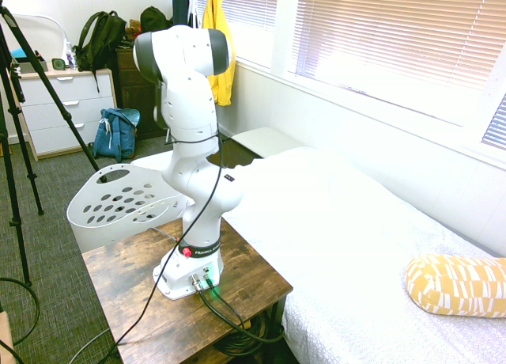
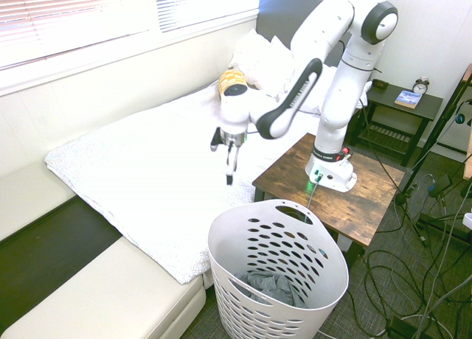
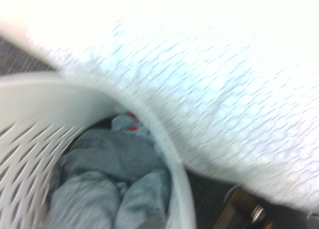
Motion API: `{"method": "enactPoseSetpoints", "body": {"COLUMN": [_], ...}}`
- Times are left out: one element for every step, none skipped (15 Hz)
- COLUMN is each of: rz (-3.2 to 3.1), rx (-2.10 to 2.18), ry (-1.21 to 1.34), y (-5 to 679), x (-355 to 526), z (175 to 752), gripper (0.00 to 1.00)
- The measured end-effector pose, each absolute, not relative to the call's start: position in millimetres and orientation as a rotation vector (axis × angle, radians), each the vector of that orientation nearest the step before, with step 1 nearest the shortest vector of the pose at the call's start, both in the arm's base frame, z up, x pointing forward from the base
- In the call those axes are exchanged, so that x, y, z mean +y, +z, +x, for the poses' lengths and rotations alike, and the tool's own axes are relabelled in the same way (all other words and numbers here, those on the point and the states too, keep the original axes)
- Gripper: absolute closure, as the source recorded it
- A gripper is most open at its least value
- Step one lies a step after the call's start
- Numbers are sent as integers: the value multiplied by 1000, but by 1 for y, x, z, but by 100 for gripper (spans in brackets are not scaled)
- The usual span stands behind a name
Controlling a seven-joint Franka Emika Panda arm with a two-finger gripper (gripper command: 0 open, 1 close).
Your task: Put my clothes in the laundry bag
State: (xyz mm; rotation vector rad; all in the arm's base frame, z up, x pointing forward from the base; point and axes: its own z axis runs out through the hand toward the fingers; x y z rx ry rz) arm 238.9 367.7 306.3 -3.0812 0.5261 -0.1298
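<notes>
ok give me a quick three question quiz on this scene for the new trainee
1. True or false: the grey clothes lie inside the white laundry basket.
2. Over what does the gripper hang? A) the white laundry basket B) the wooden side table C) the yellow patterned pillow
3. Fill in: the gripper carries ____.

Key: 1. True: grey fabric shows at the basket's bottom in the second exterior and wrist views. 2. A: it points down above the basket, beside the bed cover rather than over it. 3. Nothing: no cloth shows between or below its fingers.
</notes>
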Motion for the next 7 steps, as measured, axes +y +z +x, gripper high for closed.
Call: {"method": "enactPoseSetpoints", "body": {"rz": [-3077,-3071,-3063,-3053,-3036,-3013,-2991], "rx": [592,666,738,810,885,957,1019], "ry": [-161,-194,-223,-243,-252,-250,-248], "y": [313,320,326,332,338,343,348], "x": [342,310,275,238,197,154,114], "z": [281,321,355,385,412,433,448], "gripper": [0,0,0,0,0,0,0]}}
